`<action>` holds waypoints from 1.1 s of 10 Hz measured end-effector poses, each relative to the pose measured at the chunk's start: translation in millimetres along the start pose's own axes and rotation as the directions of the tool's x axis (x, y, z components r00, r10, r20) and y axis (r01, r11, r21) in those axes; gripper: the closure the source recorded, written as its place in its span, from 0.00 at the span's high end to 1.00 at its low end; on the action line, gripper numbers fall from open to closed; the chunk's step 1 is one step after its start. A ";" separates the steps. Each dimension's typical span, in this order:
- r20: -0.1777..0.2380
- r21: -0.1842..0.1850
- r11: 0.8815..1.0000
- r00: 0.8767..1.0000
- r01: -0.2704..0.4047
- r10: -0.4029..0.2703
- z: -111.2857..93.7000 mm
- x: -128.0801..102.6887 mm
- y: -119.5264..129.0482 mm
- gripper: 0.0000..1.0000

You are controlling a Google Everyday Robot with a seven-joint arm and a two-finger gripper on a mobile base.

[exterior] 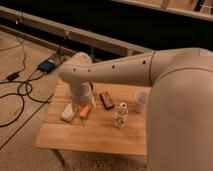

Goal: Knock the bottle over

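The small clear bottle (120, 115) with a white cap stands upright near the middle of the wooden table (95, 135). My gripper (83, 102) hangs below the arm's bent wrist over the table's left part, above an orange item (84, 112). It is a short way to the left of the bottle and not touching it. The cream arm reaches in from the right and covers much of the gripper.
A white translucent cup (140, 99) stands right of the bottle. A dark brown bar (105, 100) lies behind it, and a white packet (67, 112) lies at the left. Black cables (20, 90) and a dark box (47, 65) lie on the floor at left.
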State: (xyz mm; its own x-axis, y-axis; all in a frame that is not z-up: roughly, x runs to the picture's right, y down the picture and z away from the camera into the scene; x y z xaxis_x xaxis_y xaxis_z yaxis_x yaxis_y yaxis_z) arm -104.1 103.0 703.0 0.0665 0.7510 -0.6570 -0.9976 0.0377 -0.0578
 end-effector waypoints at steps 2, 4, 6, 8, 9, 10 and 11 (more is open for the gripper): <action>-0.003 0.006 1.000 1.000 -0.012 0.012 -1.1 4.5 -4.6 0.65; -0.011 0.022 0.998 0.998 -0.056 0.056 -2.4 15.3 -15.3 0.65; -0.043 0.042 0.993 0.993 -0.109 0.111 0.9 30.9 -29.3 0.65; -0.080 0.051 0.987 0.985 -0.152 0.155 5.3 42.4 -38.6 0.65; -0.104 0.062 0.982 0.977 -0.181 0.187 9.4 47.5 -48.0 0.65; -0.118 0.071 0.978 0.972 -0.195 0.202 12.6 49.4 -55.0 0.65; -0.134 0.079 0.977 0.969 -0.200 0.210 16.7 49.3 -64.3 0.65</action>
State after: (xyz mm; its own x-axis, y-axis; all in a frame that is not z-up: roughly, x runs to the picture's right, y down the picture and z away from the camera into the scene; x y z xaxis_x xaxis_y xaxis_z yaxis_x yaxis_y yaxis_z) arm -37.0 148.6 686.9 -0.1422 0.6467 -0.7494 -0.9890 -0.0613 0.1348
